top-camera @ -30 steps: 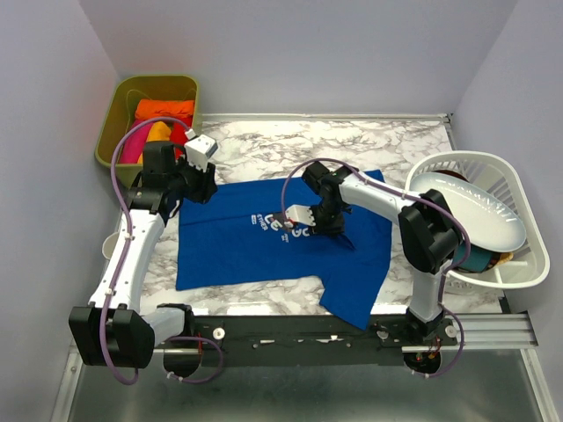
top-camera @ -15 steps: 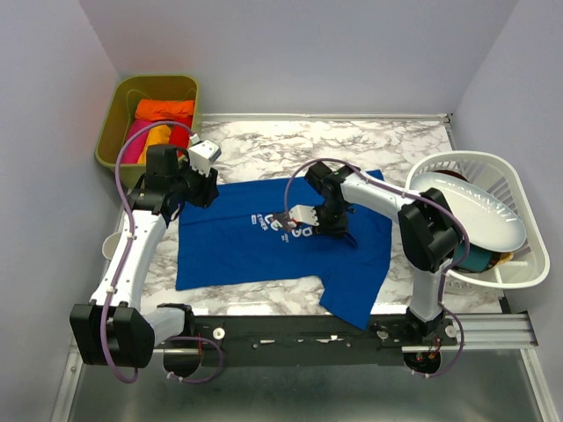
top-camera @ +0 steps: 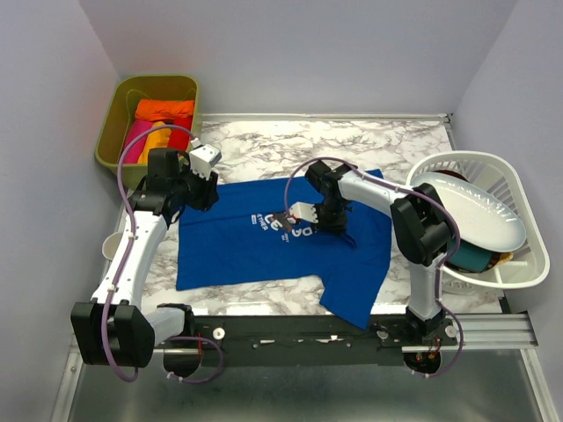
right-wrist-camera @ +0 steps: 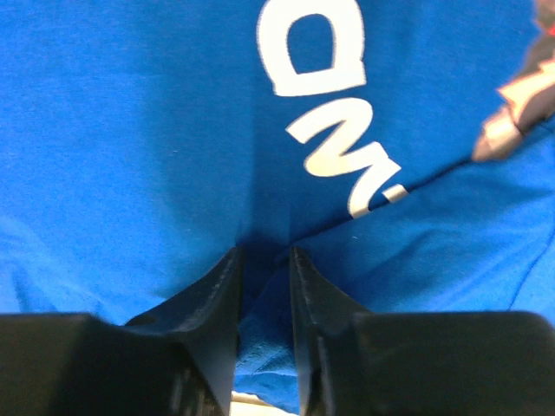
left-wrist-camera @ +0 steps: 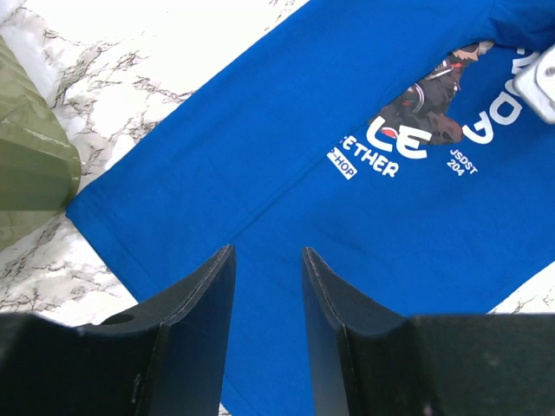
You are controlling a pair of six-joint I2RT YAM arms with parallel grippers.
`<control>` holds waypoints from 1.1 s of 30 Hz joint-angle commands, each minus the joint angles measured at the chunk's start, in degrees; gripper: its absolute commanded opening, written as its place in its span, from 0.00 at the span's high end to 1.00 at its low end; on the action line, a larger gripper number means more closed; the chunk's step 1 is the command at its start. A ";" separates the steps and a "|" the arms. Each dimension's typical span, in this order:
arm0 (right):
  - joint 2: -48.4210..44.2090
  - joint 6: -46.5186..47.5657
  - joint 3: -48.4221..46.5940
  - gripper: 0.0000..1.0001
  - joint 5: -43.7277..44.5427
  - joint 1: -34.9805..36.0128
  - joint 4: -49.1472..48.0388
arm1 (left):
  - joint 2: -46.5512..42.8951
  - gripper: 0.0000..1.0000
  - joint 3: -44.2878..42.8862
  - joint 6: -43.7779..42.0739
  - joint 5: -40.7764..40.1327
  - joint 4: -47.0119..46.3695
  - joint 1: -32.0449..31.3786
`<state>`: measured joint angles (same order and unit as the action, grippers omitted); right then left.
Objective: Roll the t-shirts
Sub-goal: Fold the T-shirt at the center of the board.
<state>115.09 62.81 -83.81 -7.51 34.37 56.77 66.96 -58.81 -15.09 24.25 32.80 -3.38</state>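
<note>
across the marble table (top-camera: 369, 145), seen from above, the blue t-shirt (top-camera: 229, 255) lies flat and face up. its long axis runs from 9 o'clock to 3 o'clock: what looks like the hem sits at 9, the shoulders at 3, and one sleeve (top-camera: 352, 303) droops over the near edge toward 5. the other t-shirts, an orange t-shirt (top-camera: 164, 108) with pink, yellow and red ones, sit bunched in the olive bin (top-camera: 107, 132) off at 10 o'clock, well apart from the spread one.

my right pincer (right-wrist-camera: 264, 253) is down on the chest graphic (left-wrist-camera: 408, 130), near the middle of the cloth. its fingers are narrowed to a slim gap with a pucker of blue fabric between them; creases run into that gap, so i judge it a pinch on the shirt. my left pincer (left-wrist-camera: 267, 256) hangs over the shirt's far corner at 10 o'clock, about half open and holding nothing, with cloth showing through the gap.

for a roll along the long axis, the edge to start from lies at 9 o'clock from my right pincer, and my left arm is the nearer one to it. the right one sits mid-shirt, nearer the shoulders.
</note>
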 commanded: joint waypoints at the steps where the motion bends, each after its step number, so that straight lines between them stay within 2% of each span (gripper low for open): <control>1: 0.75 0.03 -4.16 0.64 -0.49 -1.06 2.72 | 0.45 0.53 -0.61 -0.82 0.62 0.78 0.39; 14: 3.21 -0.67 -8.56 0.64 -3.12 -2.29 6.15 | 1.86 0.53 -1.05 -0.73 0.80 0.78 0.56; 28: 3.65 -2.16 -4.61 0.61 -2.95 -2.29 4.67 | 2.04 0.53 -1.13 -0.90 0.71 0.69 1.00; 30: 4.00 -2.69 -4.52 0.65 -2.95 -2.20 4.49 | 2.21 0.53 -1.22 -0.99 0.62 0.78 1.00; 33: 4.01 -3.30 -5.22 0.80 -3.30 -2.29 4.31 | 2.30 0.53 -1.22 -0.99 0.53 0.78 1.00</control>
<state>117.75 61.12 -88.97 -9.28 32.23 60.99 68.97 -58.81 -15.46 24.25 32.91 -2.70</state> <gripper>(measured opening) 0.277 0.468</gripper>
